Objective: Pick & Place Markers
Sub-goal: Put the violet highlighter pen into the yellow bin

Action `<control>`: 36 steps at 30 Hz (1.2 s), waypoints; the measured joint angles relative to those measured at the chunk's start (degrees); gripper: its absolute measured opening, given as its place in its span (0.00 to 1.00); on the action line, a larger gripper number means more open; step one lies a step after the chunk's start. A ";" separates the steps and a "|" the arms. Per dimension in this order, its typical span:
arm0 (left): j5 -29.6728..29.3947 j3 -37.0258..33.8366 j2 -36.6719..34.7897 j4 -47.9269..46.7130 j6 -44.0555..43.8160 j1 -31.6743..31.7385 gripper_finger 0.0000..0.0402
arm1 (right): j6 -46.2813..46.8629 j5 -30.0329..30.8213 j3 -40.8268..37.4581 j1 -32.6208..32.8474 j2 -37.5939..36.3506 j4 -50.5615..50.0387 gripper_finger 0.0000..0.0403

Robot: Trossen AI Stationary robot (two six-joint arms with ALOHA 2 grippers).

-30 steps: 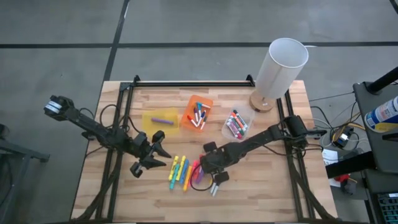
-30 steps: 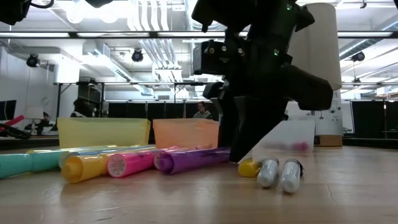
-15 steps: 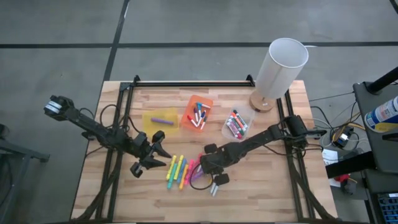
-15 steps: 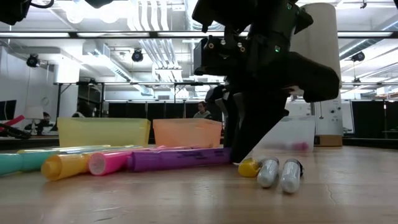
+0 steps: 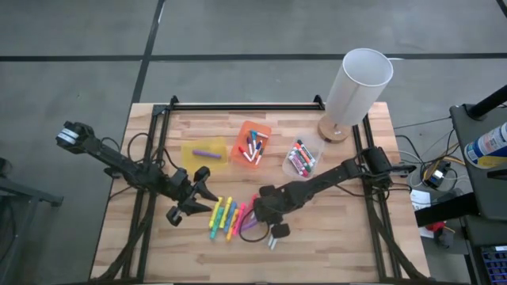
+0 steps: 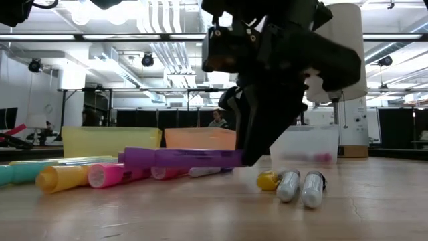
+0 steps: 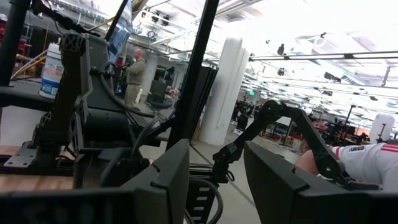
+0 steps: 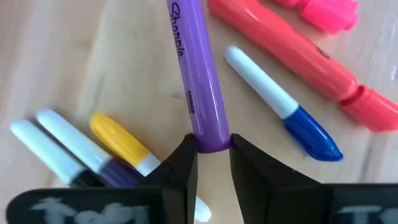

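Note:
Several markers in many colours lie loose on the wooden table (image 5: 333, 229), in a row (image 5: 222, 218) near its middle. My right gripper (image 8: 209, 155) is shut on a purple marker (image 6: 180, 158), held just above the table beside that row. Yellow (image 6: 63, 178) and pink (image 6: 117, 175) markers lie below it on their sides. Left of the row, my left gripper (image 5: 194, 202) is held above the table, open, with nothing between its fingers (image 7: 168, 180). My right gripper pinches the purple marker's end (image 8: 208, 140) between its two fingertips. The fingers (image 6: 251, 144) slant down onto it from above. The marker is lifted clear of the table and lies about level, its free end (image 6: 130, 158) pointing toward the table's left edge.
Three bins stand behind the row: yellow (image 5: 204, 152), orange (image 5: 252, 144) and clear (image 5: 303, 158), each holding markers. A white cylinder on a round base (image 5: 356, 87) stands at the far right. Small markers (image 6: 294, 184) lie right of my right gripper. A black frame rail (image 5: 242, 105) runs along the far edge.
The purple marker has risen from the table at my right gripper, swung toward the table's left edge, and now hangs level. My right gripper has rolled a little. The loose yellow and pink markers beside it have shifted toward the table's left edge.

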 joint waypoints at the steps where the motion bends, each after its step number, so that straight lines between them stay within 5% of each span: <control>1: 0.00 0.00 0.00 0.00 0.00 0.00 0.37 | 0.32 -0.29 0.19 0.04 0.00 -0.01 0.19; 14: -1.52 0.02 0.00 -3.61 7.03 0.00 0.37 | 4.86 0.27 6.02 0.28 -0.11 -2.94 0.17; 19: -6.88 0.02 0.00 -8.69 12.08 0.00 0.37 | 7.11 1.00 8.30 0.20 -0.52 -3.00 0.17; 25: -14.46 0.01 0.00 -13.36 14.34 0.02 0.37 | 8.86 6.05 10.90 0.17 -2.46 -5.11 0.17; 36: -17.22 0.02 0.00 -14.17 14.71 0.02 0.37 | 12.41 16.83 11.55 0.13 -10.30 -7.51 0.17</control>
